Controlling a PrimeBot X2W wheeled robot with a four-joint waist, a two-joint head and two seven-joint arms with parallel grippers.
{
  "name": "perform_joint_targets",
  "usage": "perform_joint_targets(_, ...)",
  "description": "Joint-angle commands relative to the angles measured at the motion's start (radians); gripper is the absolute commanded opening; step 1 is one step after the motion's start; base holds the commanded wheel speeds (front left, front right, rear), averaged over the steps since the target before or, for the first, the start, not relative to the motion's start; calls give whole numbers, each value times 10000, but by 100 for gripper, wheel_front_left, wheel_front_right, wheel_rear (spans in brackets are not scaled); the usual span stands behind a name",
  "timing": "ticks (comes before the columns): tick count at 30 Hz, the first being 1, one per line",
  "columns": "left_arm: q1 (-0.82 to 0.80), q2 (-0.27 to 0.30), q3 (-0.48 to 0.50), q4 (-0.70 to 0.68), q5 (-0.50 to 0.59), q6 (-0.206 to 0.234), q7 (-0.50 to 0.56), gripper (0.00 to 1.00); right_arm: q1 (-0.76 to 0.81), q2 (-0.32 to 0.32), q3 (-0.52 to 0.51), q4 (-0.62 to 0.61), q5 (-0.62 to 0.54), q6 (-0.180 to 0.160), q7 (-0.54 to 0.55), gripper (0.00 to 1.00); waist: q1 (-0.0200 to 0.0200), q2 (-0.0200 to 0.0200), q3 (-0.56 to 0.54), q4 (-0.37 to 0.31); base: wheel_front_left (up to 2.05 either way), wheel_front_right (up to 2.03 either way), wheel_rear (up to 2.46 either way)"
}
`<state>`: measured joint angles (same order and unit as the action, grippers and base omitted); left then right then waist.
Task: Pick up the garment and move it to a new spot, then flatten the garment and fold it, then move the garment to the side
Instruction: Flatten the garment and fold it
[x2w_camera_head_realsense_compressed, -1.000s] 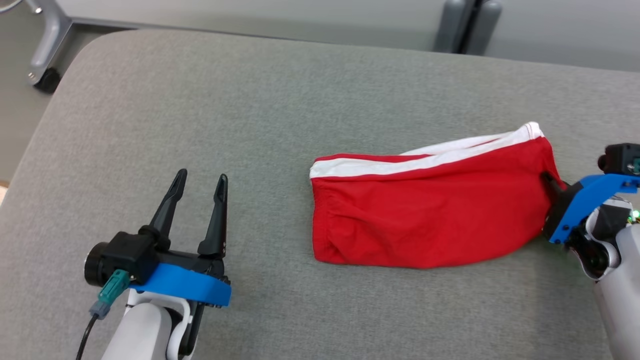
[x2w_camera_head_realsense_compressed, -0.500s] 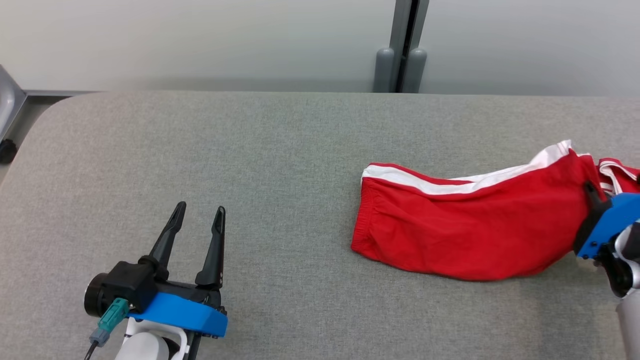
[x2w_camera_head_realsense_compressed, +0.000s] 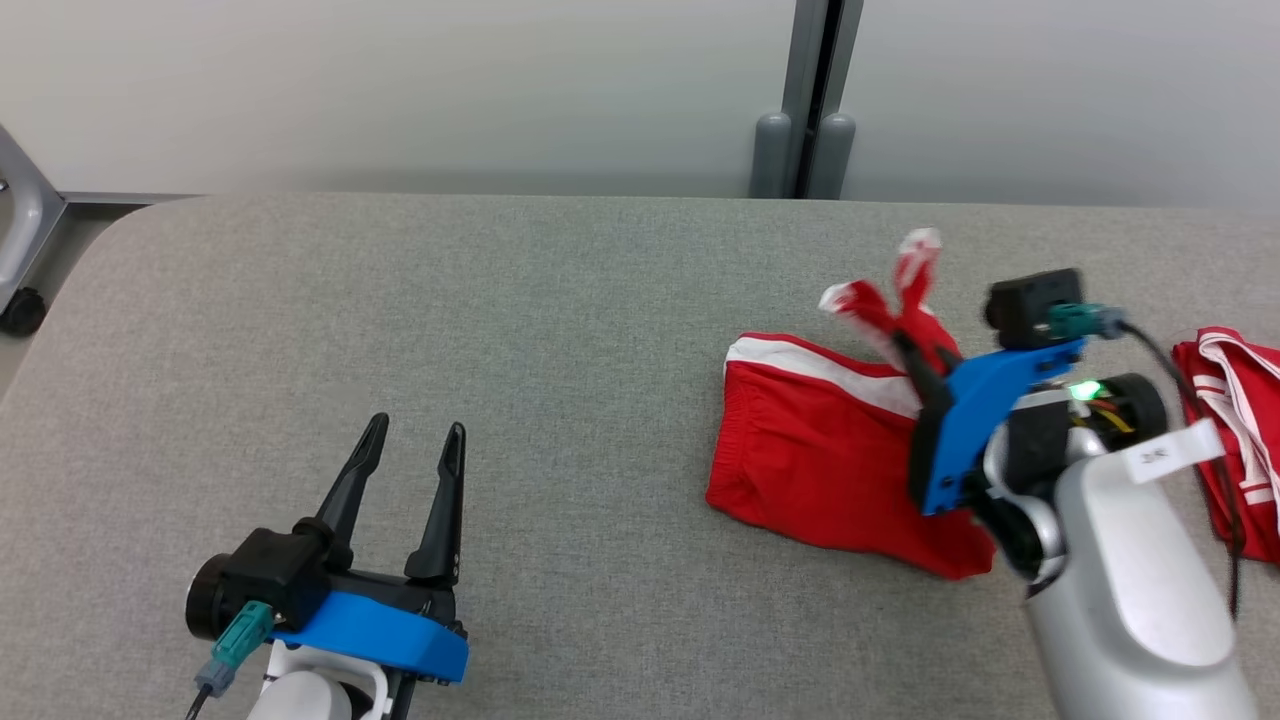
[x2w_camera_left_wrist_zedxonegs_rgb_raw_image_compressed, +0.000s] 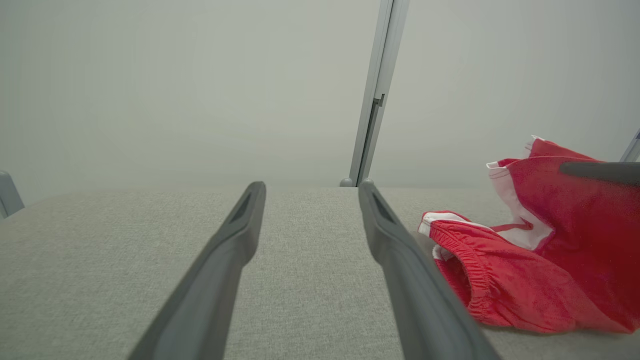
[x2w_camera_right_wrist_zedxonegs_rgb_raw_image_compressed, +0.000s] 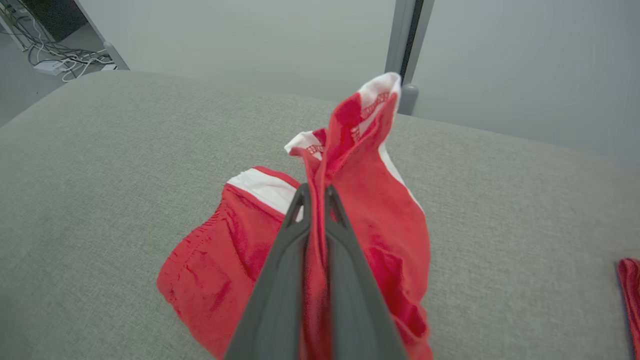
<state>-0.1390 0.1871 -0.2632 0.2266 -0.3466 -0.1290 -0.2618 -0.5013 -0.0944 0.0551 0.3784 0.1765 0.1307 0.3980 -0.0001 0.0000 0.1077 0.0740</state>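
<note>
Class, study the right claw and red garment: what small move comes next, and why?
Probably sweep the pinched end left toward the waistband: the right claw is shut on a raised end of the red garment, while the rest lies flat on the table.

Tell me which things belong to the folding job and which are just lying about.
In the job: red shorts, right gripper shut on them, open left gripper, grey table.
Lying about: second red garment at the right edge, grey post behind.

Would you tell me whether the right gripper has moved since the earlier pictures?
Yes: the right gripper, shut on the red garment, has moved leftward, nearer the grey post.
</note>
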Motion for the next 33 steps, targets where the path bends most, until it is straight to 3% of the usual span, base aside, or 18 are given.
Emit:
perform_joint_targets(1, -103, -30, -38, 17, -31, -21, -40, 100, 128, 252, 519, -34, 22, 1, 218, 0, 1, 0, 121, 91, 0, 0, 0)
perform_joint_targets(5, -326, -76, -254, 48, -74, -21, -40, 100, -260, 428, 993, 584, 9, 1, 147, 0, 1, 0, 301, 290, 0, 0, 0)
perform_joint_targets(15, -702, -140, -500, 129, -192, -21, -40, 100, -1112, 434, 2221, 2475, 1205, 1, -569, 0, 1, 0, 608, 829, 0, 0, 0)
perform_joint_targets(16, -727, -143, -474, 145, -212, -21, -40, 100, -1259, 439, 2473, 2724, 1540, 1, -770, 100, 1, 0, 629, 888, 0, 0, 0)
perform_joint_targets(24, -471, -90, -167, 194, -167, -21, -40, 100, -1662, 429, 3489, 2044, 4112, 1, -1705, 100, 1, 0, 412, 679, 0, 0, 0)
perform_joint_targets(29, -304, -92, 4, 148, -112, -21, -40, 100, -1653, 357, 2993, 1478, 3582, 1, -2093, 100, 1, 0, 211, 376, 0, 0, 0)
perform_joint_targets(33, -197, -102, 103, 143, -52, -21, -40, 100, -1015, -152, 1945, 1041, 2629, 1, -2039, 100, 1, 0, -2, 133, 0, 0, 0)
